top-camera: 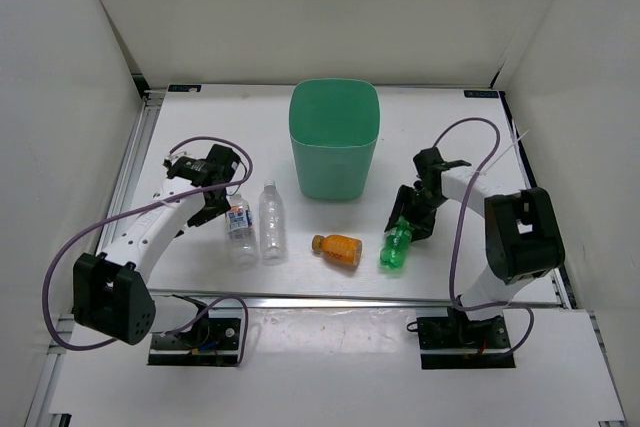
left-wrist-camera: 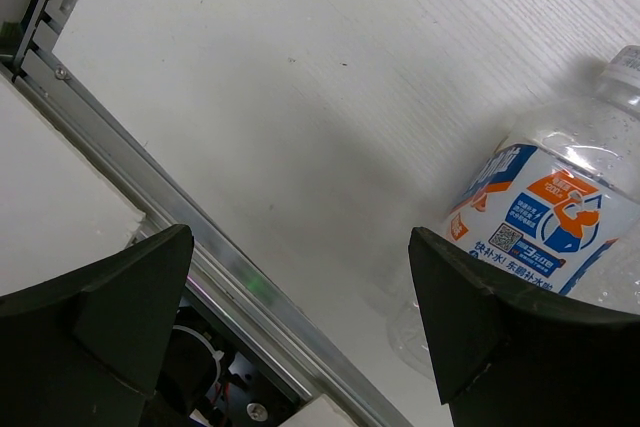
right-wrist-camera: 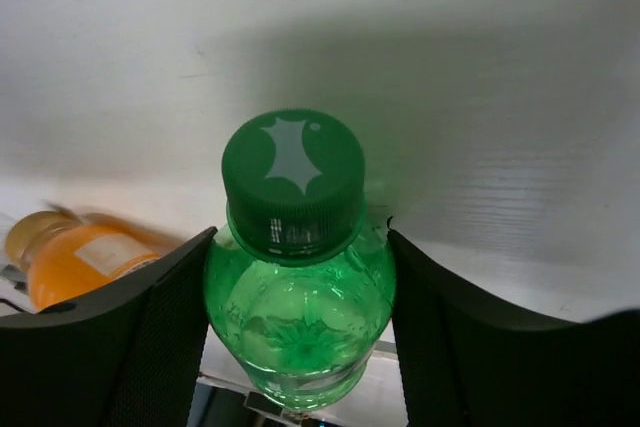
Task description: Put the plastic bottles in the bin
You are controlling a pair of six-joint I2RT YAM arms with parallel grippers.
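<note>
The mint-green bin stands at the back middle. My right gripper is shut on the shoulder of the green bottle; in the right wrist view both pads press the green bottle, cap towards the camera. The short orange bottle lies to its left and also shows in the right wrist view. My left gripper is open beside the blue-label bottle, which lies by its right finger in the left wrist view. The plain clear bottle lies next to it. The white-label bottle is out of view.
A metal rail runs along the table's near edge just below my left gripper. White walls enclose the table on the left, back and right. The arm bases sit at the near edge.
</note>
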